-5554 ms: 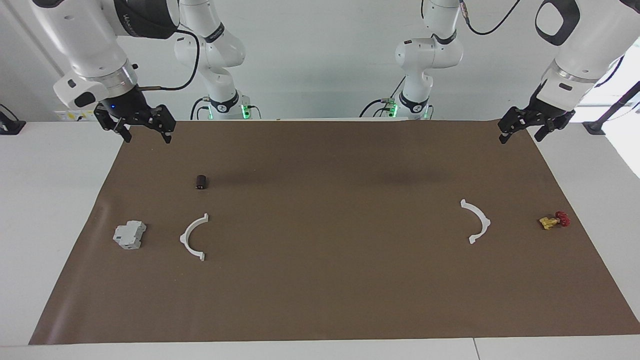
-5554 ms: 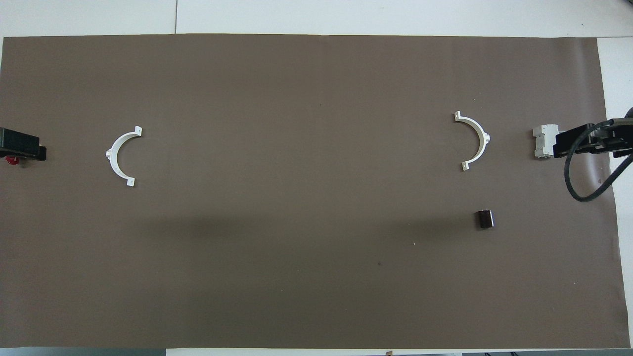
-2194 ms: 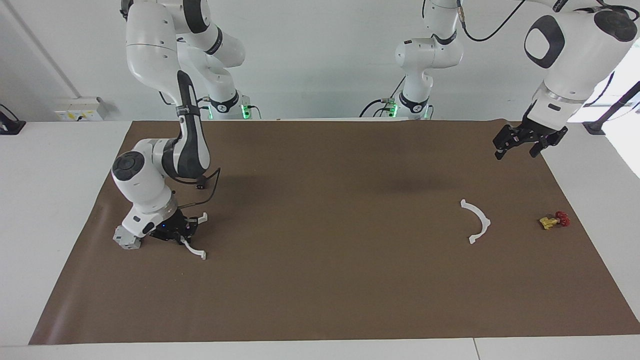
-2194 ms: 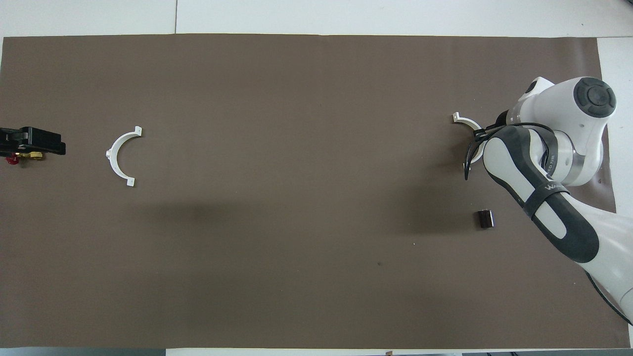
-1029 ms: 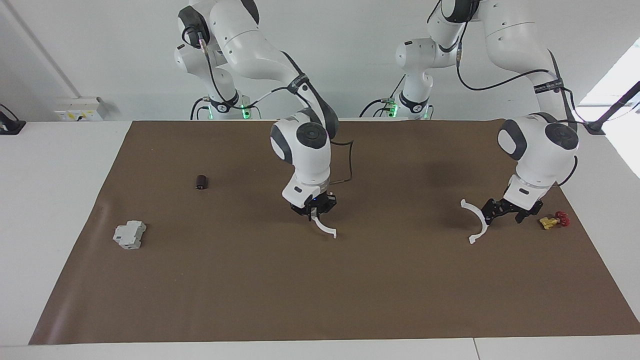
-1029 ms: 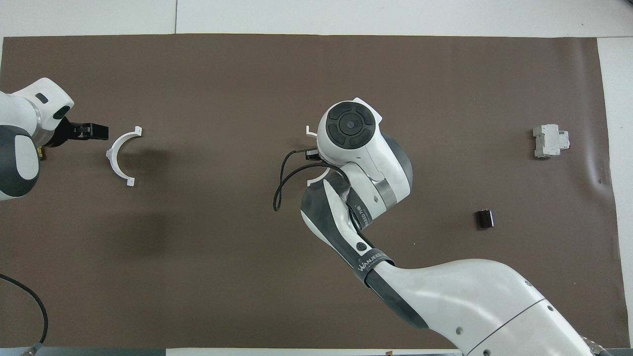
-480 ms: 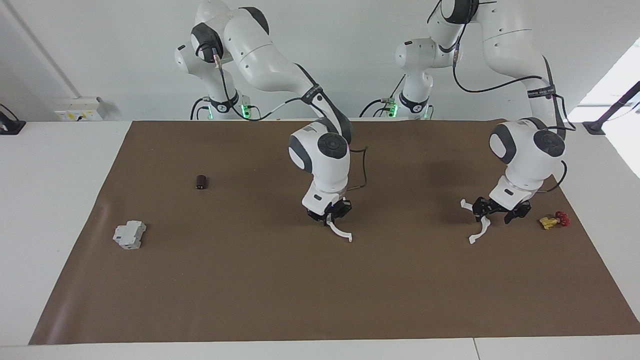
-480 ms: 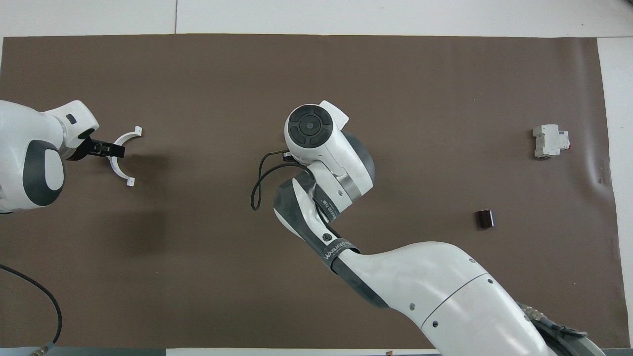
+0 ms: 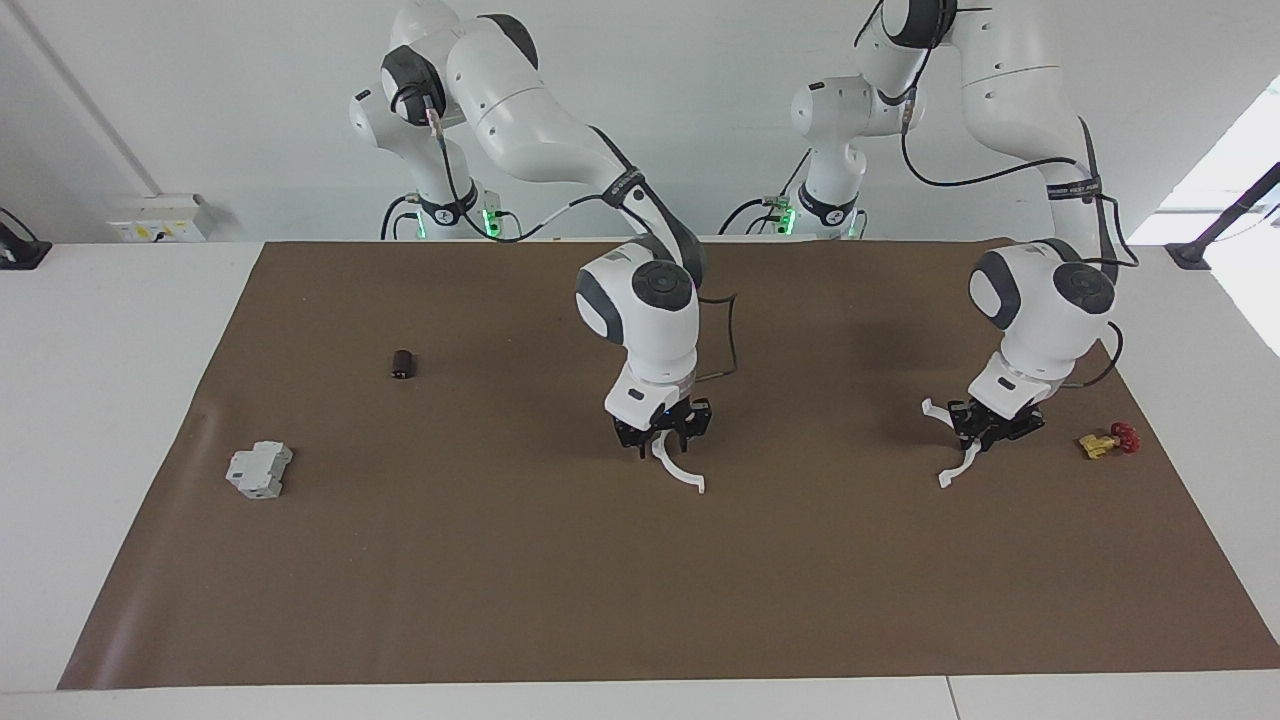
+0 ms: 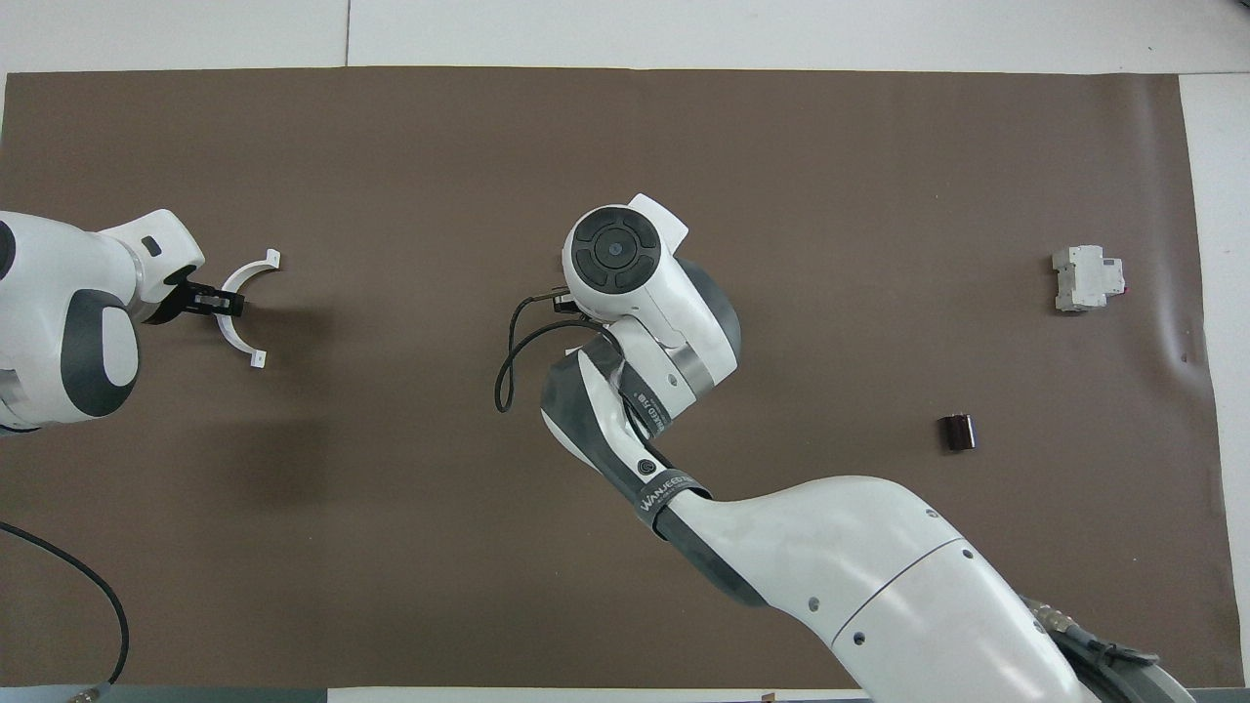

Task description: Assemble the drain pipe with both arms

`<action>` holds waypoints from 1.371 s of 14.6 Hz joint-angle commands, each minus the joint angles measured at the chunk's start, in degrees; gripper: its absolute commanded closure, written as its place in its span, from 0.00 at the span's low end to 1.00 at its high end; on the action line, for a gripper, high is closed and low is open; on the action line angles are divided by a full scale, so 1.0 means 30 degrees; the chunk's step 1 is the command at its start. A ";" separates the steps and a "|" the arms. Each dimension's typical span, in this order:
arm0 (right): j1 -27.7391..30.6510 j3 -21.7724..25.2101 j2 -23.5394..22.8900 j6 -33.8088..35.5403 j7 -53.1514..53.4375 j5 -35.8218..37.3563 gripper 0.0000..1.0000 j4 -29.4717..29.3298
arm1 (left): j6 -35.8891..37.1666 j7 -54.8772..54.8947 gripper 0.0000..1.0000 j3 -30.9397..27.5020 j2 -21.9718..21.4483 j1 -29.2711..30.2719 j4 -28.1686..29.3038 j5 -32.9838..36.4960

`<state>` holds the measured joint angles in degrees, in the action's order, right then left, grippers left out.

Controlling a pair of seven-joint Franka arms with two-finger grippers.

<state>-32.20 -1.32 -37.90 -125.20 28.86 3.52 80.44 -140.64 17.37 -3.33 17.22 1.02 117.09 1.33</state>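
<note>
Left fingers (image 9: 985, 428) clamp half-ring (image 9: 957, 441) — right fingers (image 9: 664, 437) parted above second half-ring (image 9: 678, 470).

A brown mat (image 9: 500, 580) covers the white table (image 9: 100, 400), carrying small parts.

Both arms reaching down, wrists pointing at the mat.
Left gripper (image 9: 985, 425) is sitting low at its own end, fingertips still closing; right gripper (image 9: 664, 431) is hanging low mid-table, fingers spread apart.
</note>
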 commanded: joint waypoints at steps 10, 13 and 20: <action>0.8823 -0.0087 1.0021 1.1783 -0.6534 -0.0119 0.00 0.0520 | 0.4631 -0.5019 1.00 -0.0148 -0.0848 -0.2797 -0.2700 0.0317; 0.9789 0.0030 1.0931 1.3660 -0.8589 -0.0060 0.00 0.1248 | 0.4722 -0.7949 1.00 -0.0178 -0.0702 -0.4700 -0.3142 0.0869; 1.0321 0.0030 1.2399 1.2261 -1.0175 -0.0060 0.00 0.4007 | 0.4808 -1.6646 1.00 -0.0178 0.1223 -0.9710 -0.4598 0.2775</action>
<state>-1.41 -0.90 -3.74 -86.95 -0.64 3.49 89.89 -127.71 -25.35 -2.89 16.14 -24.14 108.13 7.63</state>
